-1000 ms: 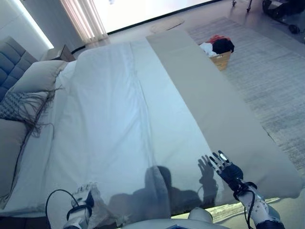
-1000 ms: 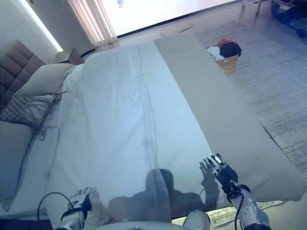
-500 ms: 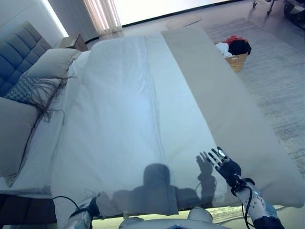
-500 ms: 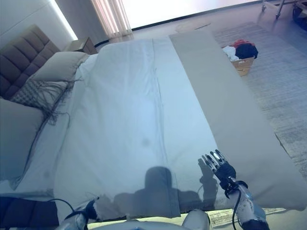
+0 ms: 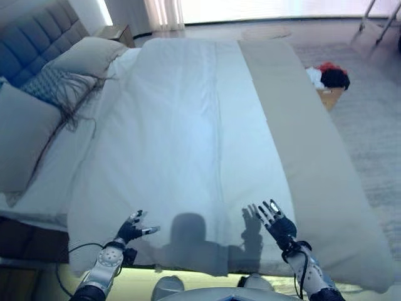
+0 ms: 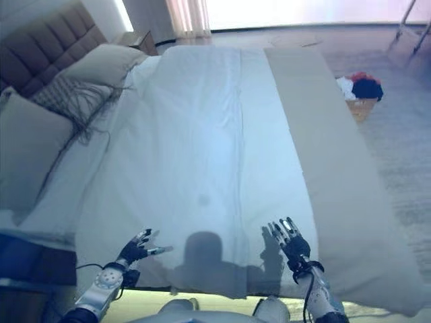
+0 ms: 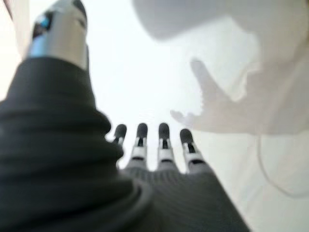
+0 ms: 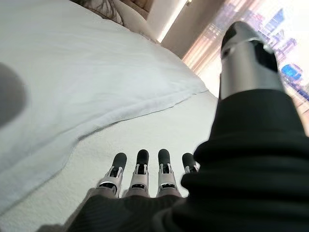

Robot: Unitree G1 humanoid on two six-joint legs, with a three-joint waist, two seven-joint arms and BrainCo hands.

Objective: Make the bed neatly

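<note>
both hands spread over the near edge of the bed

in the left eye view we see the white duvet [image 5: 182, 125] lying flat down the middle of the frame, with a beige sheet strip [image 5: 301, 132] along its right side. grey pillows [image 5: 25, 132] and a fringed throw [image 5: 59, 91] sit at the upper left, against the tufted headboard [image 5: 34, 37]. a basket of clothes [image 5: 329, 78] stands on the rug [image 5: 376, 119] at the upper right. our left hand [image 5: 131, 229] is at the lower left, fingers splayed, over the duvet's near edge. our right hand [image 5: 276, 222] is at the lower centre right, fingers fanned out, holding nothing.

the right eye view shows the same layout.

in the left wrist view the fingers [image 7: 164, 140] are straight above white fabric.

in the right wrist view the fingers [image 8: 140, 169] are straight over the sheet, beside the duvet's hem.
</note>
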